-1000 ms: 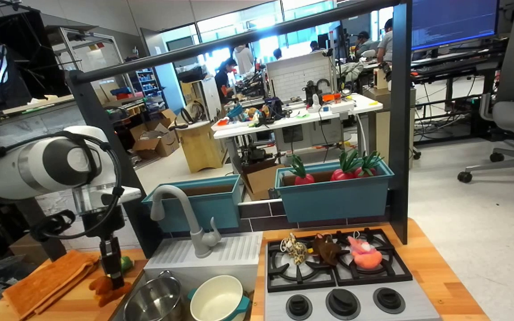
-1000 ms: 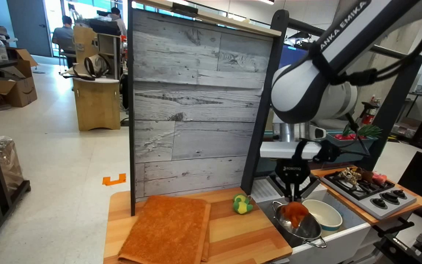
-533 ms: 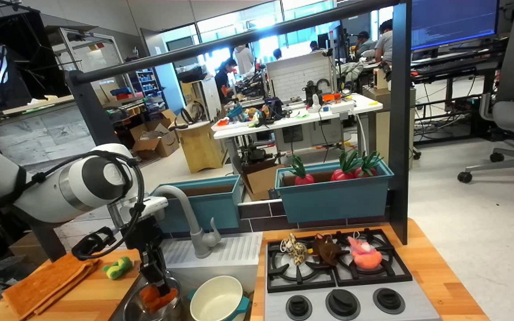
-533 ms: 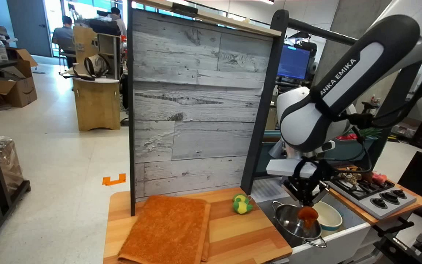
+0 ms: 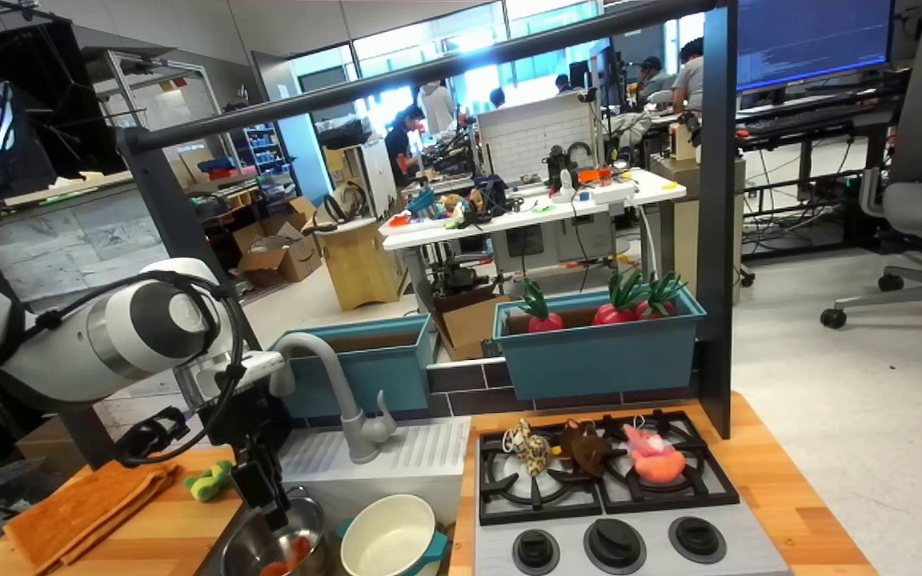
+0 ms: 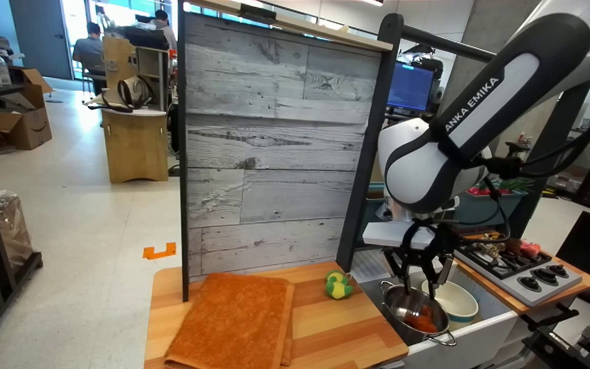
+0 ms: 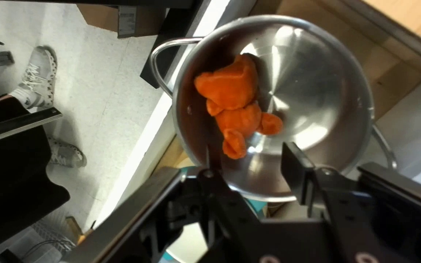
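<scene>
In an exterior view, the towel (image 6: 233, 318) lies well left of the gripper (image 6: 420, 294), the green toy (image 6: 339, 289) closer in. Below the gripper's parted jaws, the orange toy (image 6: 422, 322) lies in the steel pot (image 6: 396, 303); just right is the cream pot (image 6: 461, 300), farther right the stove (image 6: 512, 272).

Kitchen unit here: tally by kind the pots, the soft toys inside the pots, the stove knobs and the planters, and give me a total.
Pots: 2, steel pot and cream pot
Soft toys in pots: 1, orange toy in the steel pot
Stove knobs: 3
Planters: 2
Total: 8
</scene>
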